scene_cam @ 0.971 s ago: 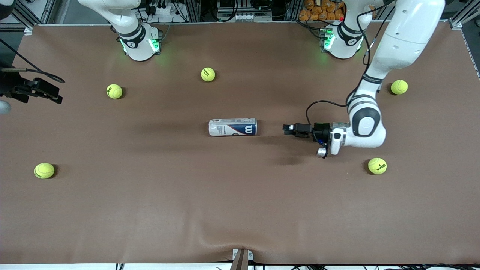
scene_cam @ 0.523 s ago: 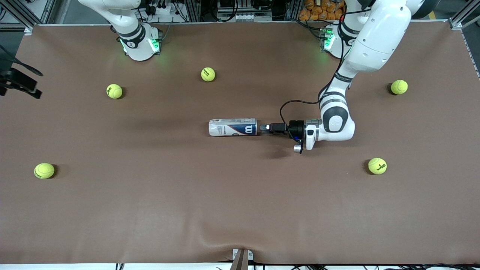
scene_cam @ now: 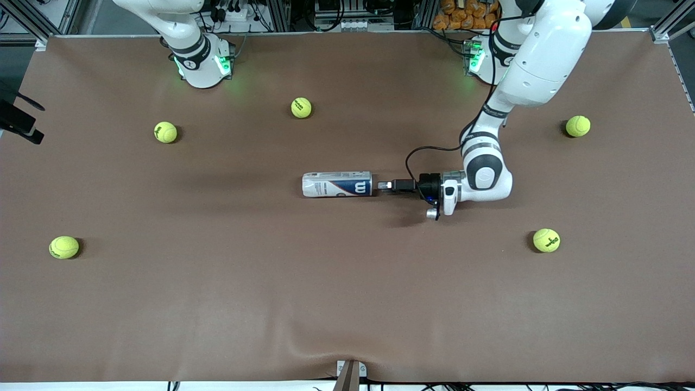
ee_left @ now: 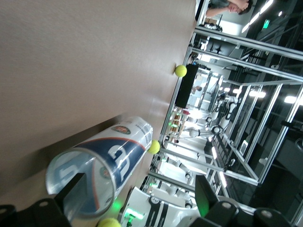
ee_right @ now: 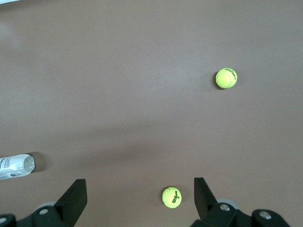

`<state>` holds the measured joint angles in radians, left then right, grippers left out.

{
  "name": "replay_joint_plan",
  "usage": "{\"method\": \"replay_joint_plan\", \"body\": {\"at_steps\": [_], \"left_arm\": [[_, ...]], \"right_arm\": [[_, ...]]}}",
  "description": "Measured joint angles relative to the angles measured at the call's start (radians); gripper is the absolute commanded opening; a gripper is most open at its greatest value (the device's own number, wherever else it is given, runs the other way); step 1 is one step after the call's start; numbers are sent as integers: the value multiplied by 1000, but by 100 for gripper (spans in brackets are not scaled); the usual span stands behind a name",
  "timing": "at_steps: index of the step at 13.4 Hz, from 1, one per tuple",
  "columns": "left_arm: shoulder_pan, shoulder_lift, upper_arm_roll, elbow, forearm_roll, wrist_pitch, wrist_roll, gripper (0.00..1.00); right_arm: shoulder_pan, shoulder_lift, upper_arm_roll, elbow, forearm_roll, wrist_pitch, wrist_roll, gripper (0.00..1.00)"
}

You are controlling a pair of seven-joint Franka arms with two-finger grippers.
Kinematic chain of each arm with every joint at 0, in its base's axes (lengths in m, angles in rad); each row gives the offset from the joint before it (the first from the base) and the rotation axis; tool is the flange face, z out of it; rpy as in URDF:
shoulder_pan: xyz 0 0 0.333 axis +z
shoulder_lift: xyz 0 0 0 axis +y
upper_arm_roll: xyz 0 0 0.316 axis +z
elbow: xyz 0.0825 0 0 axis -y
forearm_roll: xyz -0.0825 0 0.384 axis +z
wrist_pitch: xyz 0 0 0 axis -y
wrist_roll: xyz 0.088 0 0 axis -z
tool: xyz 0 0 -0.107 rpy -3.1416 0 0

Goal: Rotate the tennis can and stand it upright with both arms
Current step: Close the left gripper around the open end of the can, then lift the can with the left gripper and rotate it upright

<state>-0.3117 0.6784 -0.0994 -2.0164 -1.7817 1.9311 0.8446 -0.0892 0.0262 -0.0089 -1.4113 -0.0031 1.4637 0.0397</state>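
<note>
1. Lettering is seen on the tennis can point(scene_cam: 337, 184): a white "W" on a navy band near the end that faces the left gripper point(scene_cam: 384, 185), with small print, too fine to be read, on the white part toward the other end.
2. Dark logos are printed on the tennis ball point(ee_right: 172, 196) and on a second ball point(ee_right: 226, 78) in the right wrist view; the words cannot be made out.
3. Lying on its side on the brown table point(scene_cam: 217, 304), the can is placed just in front of the left gripper, its long axis in line with the fingers; whether they touch its end cannot be told.
4. From the front view the left gripper's fingers are seen only as one narrow black shape; in the left wrist view they are spread apart, with the can's clear end point(ee_left: 80, 187) between them.
5. The right gripper point(ee_right: 140, 198) is shown by its own wrist view, held open over bare table above the two balls, the can's end point(ee_right: 16, 166) well apart from it.
6. In the front view only the right arm's base point(scene_cam: 202, 62), lower links and, at the far left edge, gripper fingers are shown.
</note>
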Motion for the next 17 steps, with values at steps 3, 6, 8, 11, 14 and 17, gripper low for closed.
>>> {"method": "replay_joint_plan", "body": {"at_steps": [3,6,8,11,14,17], "left_arm": [[-35,7,0,0,-38,13,0,100],[-40,22,0,0,-43,14,0,81],[-46,30,-1,3,-57,13,0,68],[-61,41,-1,14,-72,14,1,19],[-63,46,-1,19,-72,14,4,0],[-63,46,-1,28,-72,14,6,0]], "right_arm": [[1,1,0,0,3,-7,4,100],[5,1,-2,0,6,-37,15,100],[8,1,-2,0,7,-49,19,100],[8,1,-4,0,46,-54,26,100],[7,1,-10,0,62,-62,27,100],[5,1,-16,0,64,-91,27,100]]}}
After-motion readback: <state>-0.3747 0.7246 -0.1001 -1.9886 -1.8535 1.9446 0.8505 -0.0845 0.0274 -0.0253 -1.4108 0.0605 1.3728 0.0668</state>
